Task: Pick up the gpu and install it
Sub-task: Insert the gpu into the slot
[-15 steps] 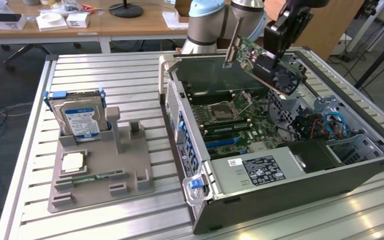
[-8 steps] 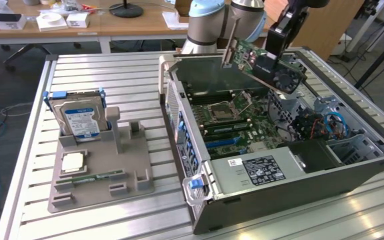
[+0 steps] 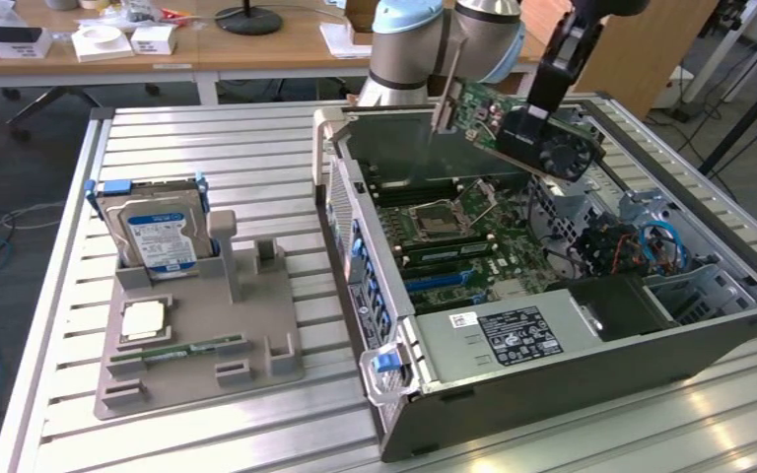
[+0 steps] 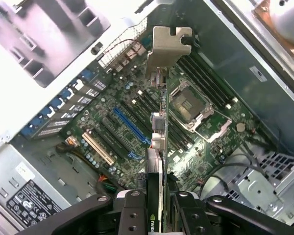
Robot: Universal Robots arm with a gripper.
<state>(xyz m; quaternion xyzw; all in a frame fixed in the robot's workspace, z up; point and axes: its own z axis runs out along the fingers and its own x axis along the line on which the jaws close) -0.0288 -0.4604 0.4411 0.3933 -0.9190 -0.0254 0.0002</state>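
The gpu [image 3: 511,123], a green card with a black fan shroud and a silver end bracket, hangs tilted in the air above the open computer case [image 3: 550,394]. My gripper [image 3: 536,123] is shut on its fan end. In the wrist view the gpu [image 4: 159,161] runs edge-on from between my black fingers [image 4: 132,215], its silver bracket [image 4: 167,46] at the far end. Below it lies the motherboard [image 4: 137,122] with a blue slot [image 4: 130,125], a white slot and the bare CPU socket [image 4: 193,105].
A grey holder tray [image 3: 188,345] stands on the slatted table at the exterior view's left, carrying a hard drive [image 3: 155,236], a CPU and a RAM stick [image 3: 174,350]. Inside the case sit a power supply [image 3: 511,330], cables and a drive cage. Desks stand behind.
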